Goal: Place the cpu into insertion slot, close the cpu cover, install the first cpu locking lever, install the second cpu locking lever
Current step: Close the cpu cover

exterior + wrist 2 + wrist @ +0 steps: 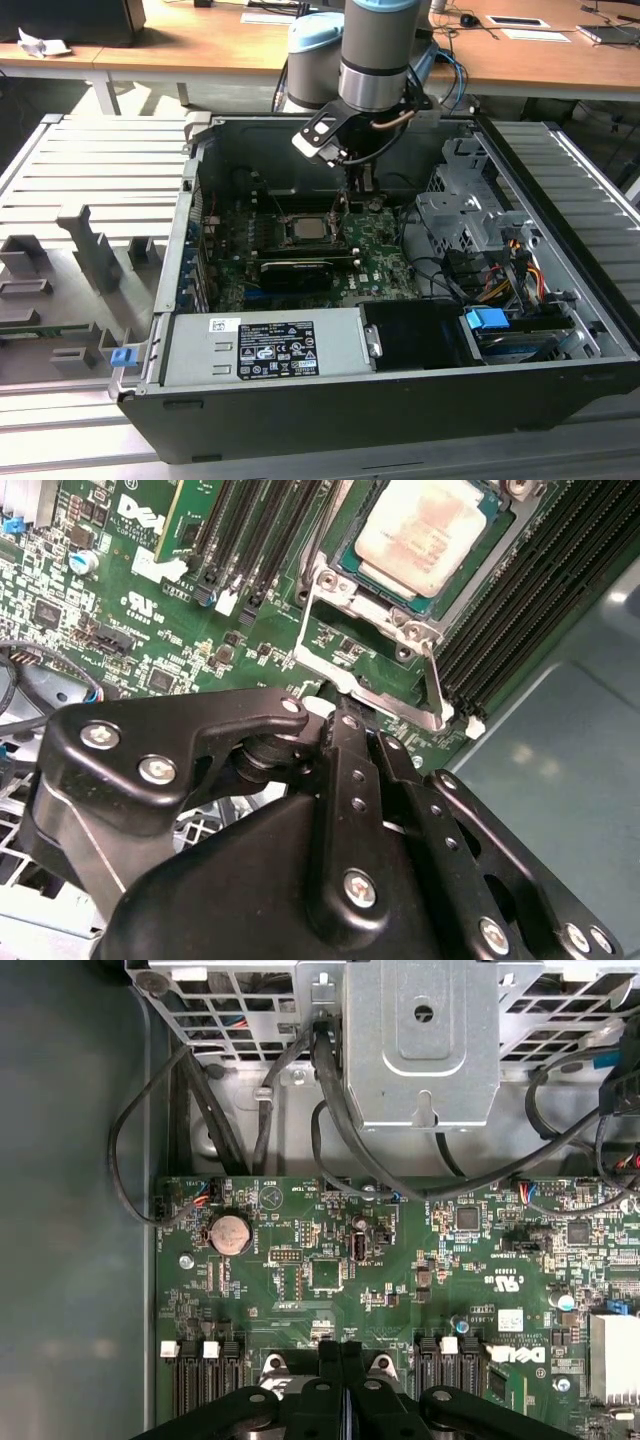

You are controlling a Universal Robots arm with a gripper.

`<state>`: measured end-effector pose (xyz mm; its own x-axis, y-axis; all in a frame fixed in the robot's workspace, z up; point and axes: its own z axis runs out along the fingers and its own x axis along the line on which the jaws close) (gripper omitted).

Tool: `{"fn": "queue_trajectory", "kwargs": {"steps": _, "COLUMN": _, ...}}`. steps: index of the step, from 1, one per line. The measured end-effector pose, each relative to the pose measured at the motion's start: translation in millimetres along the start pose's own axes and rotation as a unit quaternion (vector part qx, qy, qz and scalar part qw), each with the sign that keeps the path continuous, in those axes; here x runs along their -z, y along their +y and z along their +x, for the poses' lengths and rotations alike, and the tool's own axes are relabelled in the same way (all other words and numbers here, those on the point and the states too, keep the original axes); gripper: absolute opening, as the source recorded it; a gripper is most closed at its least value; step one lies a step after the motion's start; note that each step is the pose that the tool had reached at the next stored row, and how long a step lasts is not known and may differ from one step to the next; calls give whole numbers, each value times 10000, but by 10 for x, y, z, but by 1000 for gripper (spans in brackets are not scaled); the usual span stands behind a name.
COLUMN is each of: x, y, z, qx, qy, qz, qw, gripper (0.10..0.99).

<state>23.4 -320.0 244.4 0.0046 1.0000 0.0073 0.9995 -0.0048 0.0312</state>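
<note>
The cpu (425,535), a pale silvery-tan square, lies flat inside the insertion slot (343,565) on the green board; in the exterior view the cpu (305,228) sits mid-board. The cpu cover (372,692), a thin grey metal frame, stands swung open off the socket, with bare board showing through its window. My gripper (340,720) hangs just at the cover's outer edge, its two black fingers (328,1360) pressed together with nothing seen between them. In the exterior view the gripper (345,200) is low over the board, just to the right of the socket.
Black memory slots (250,540) flank the socket on both sides. A long black card (290,272) lies in front of the socket, a power supply (270,345) at the case front, and a grey drive cage (460,225) with cables (330,1110) to the exterior view's right.
</note>
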Motion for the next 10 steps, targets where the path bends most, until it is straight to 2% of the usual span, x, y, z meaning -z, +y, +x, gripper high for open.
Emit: {"fn": "queue_trajectory", "kwargs": {"steps": 10, "x": 2, "y": -50, "z": 0, "qx": -1, "qy": 0, "qz": 0, "qw": 10000, "gripper": 106}}
